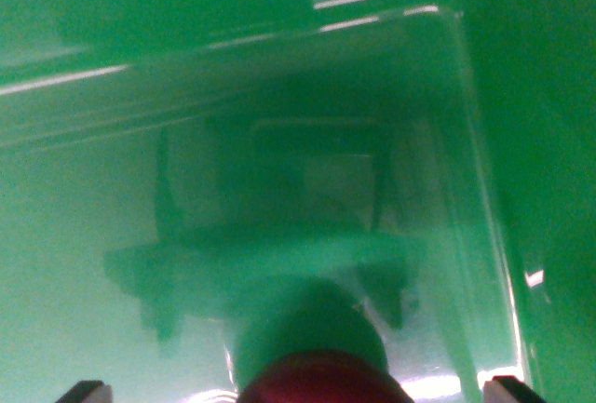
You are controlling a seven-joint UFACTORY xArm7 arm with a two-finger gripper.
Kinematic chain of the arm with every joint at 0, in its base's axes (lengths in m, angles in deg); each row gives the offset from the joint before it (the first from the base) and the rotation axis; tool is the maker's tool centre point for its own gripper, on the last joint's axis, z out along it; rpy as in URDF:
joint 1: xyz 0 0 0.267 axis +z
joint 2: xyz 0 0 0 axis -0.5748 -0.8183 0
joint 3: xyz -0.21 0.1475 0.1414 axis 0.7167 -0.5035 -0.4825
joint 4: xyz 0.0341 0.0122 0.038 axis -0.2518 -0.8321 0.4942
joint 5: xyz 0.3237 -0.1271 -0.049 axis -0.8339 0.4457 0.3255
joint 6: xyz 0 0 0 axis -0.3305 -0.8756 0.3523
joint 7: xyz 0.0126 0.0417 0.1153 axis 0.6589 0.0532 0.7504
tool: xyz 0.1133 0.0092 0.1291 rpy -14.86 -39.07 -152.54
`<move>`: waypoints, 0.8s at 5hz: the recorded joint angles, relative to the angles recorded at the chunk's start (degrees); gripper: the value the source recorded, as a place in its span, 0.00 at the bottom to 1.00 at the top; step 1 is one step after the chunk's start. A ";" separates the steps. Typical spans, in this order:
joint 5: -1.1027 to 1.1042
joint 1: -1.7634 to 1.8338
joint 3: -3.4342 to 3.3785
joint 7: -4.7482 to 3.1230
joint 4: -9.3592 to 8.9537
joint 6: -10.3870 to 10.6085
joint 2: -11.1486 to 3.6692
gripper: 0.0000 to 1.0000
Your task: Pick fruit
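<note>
- We look down from the wrist into a clear container on a green worktop; its glossy floor fills most of the view and everything is blurred.
- The container's rim runs as a bright line from the wrist view's left up toward the top centre, turns a rounded corner, and comes down the wrist view's right side.
- A dark red, rounded fruit sits at the bottom edge, inside the container, cut off by the frame so only its top shows.
- Just above the fruit, the container floor carries a dark mirrored shape, a rounded green mass with a boxy outline and a crossbar; we cannot make out what it is.
- Of the end effector we see only two dark fingertips at the bottom corners, one on each side of the fruit.
- The tips stand wide apart, with clear floor between each tip and the fruit, so nothing is in its hold.
</note>
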 joint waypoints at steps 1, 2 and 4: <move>0.26 -0.07 0.06 0.00 -1.07 1.39 -0.43 0.00; 0.26 -0.07 0.06 0.00 -1.07 1.39 -0.43 0.00; 0.46 -0.12 0.10 0.00 -1.89 2.47 -0.76 0.00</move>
